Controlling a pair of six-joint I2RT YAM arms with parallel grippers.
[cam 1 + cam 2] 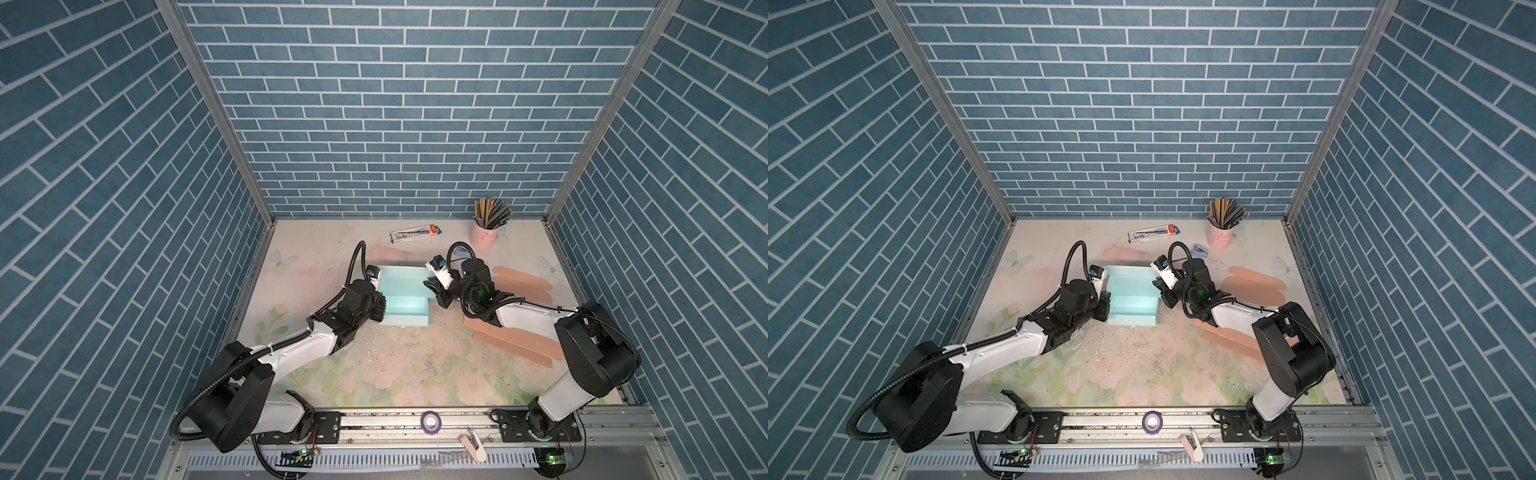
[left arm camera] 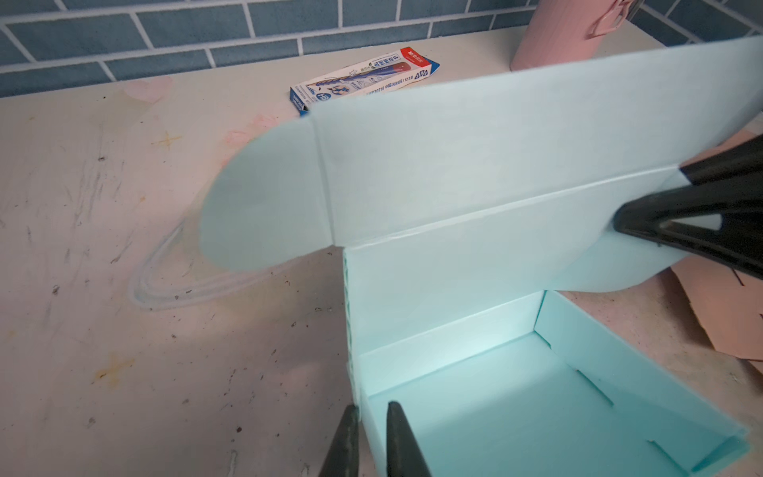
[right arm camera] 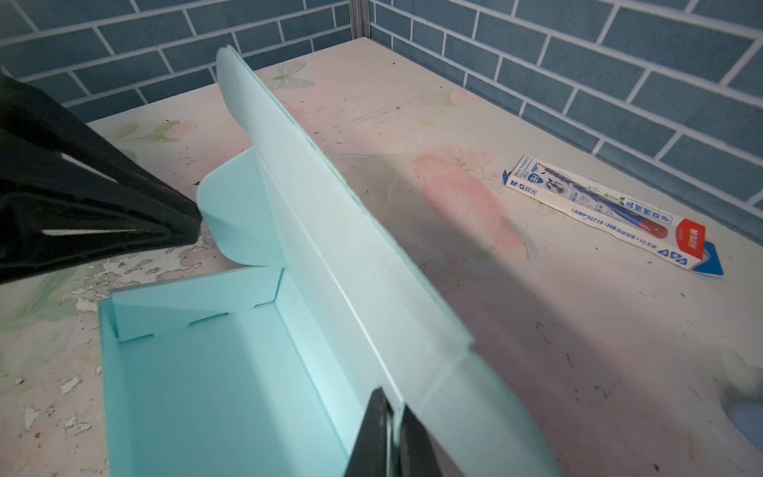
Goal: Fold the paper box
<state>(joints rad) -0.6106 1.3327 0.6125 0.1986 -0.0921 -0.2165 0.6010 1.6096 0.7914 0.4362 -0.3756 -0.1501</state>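
The light blue paper box (image 1: 405, 295) stands in the middle of the flowered table (image 1: 415, 365), between the two grippers, its long lid (image 2: 516, 136) raised. The left gripper (image 2: 371, 415) is closing on its left side wall; the right gripper (image 3: 392, 417) is pressed together on the lid's end.

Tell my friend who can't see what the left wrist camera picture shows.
A light blue paper box sits half folded on a scuffed table, its lid standing up. The left gripper is closing on its side; the right gripper pinches the lid. A pencil packet lies behind.
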